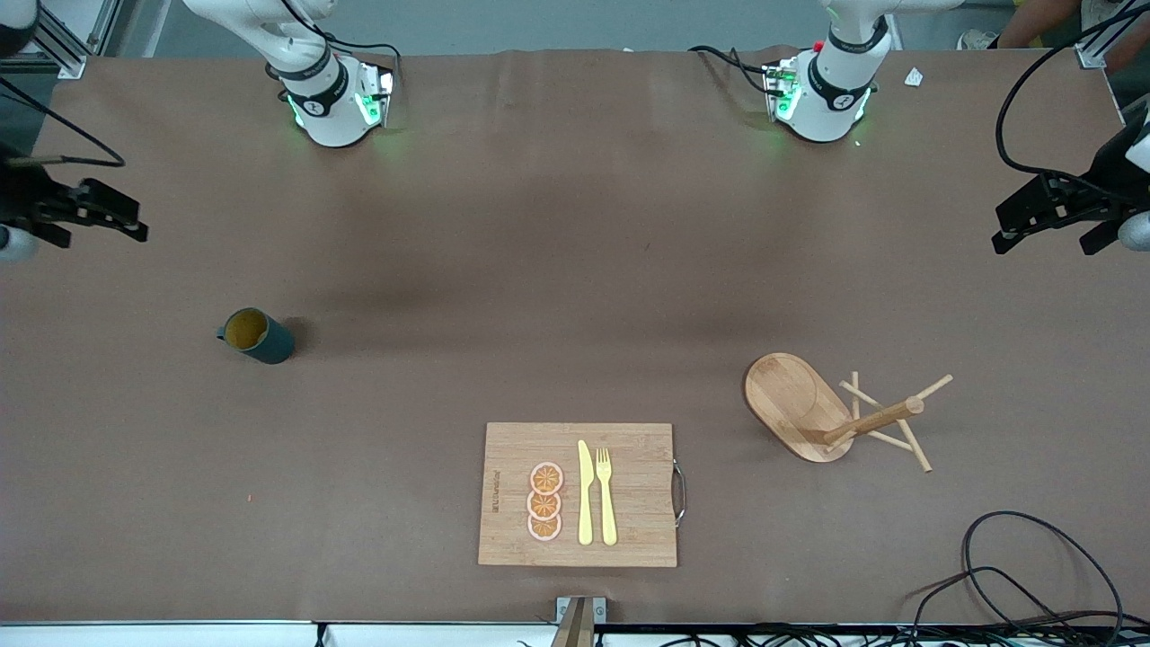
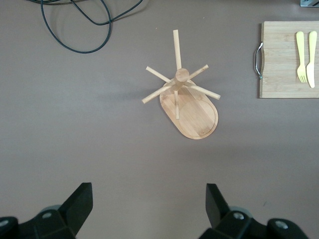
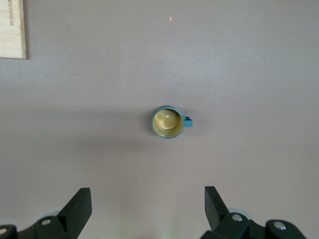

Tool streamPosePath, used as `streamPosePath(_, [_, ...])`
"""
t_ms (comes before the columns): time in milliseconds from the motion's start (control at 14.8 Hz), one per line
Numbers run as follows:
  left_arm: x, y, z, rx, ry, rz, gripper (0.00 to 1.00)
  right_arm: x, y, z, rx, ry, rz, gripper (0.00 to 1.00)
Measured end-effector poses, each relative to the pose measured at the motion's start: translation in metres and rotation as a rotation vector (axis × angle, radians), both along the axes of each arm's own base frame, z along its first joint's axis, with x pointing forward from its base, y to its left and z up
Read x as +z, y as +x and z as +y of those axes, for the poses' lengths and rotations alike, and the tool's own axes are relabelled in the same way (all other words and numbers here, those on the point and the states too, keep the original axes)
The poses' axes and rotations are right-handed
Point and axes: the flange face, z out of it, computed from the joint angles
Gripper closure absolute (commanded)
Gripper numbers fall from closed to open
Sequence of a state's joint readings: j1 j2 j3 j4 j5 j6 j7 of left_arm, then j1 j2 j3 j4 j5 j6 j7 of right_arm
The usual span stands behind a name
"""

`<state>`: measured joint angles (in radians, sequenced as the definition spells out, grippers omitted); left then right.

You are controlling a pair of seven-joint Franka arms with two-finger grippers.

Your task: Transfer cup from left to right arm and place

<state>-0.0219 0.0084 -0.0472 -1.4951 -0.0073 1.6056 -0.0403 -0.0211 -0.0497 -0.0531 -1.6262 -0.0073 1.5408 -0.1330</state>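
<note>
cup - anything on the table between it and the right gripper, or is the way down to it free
Nothing visible blocks it. The cup stands upright alone on bare table toward the right arm's end, and the right gripper hangs open high above it. The cutting board and peg rack lie well aside. The left gripper waits open over the rack.

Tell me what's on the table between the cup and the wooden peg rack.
Nothing: in the front view only bare brown table lies between the cup and the peg rack; the cutting board sits nearer the camera.

The table point(image 1: 575, 270) wears matt brown cloth. The board point(image 1: 512, 458) and rack point(image 1: 795, 400) are pale wood; the cup point(image 1: 260, 336) looks glazed, cutlery point(image 1: 596, 492) plastic.
</note>
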Motion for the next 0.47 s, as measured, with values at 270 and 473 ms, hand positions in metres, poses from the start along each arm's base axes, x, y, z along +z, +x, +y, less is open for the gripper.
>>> streamPosePath(270, [0.0, 0.0, 0.0, 0.0, 0.0, 0.0, 0.0, 0.02, 0.0, -0.008, -0.01, -0.042, -0.027, 0.0])
streamPosePath(473, [0.0, 0.0, 0.0, 0.0, 0.0, 0.0, 0.0, 0.014, 0.003, -0.008, -0.008, -0.044, -0.01, 0.0])
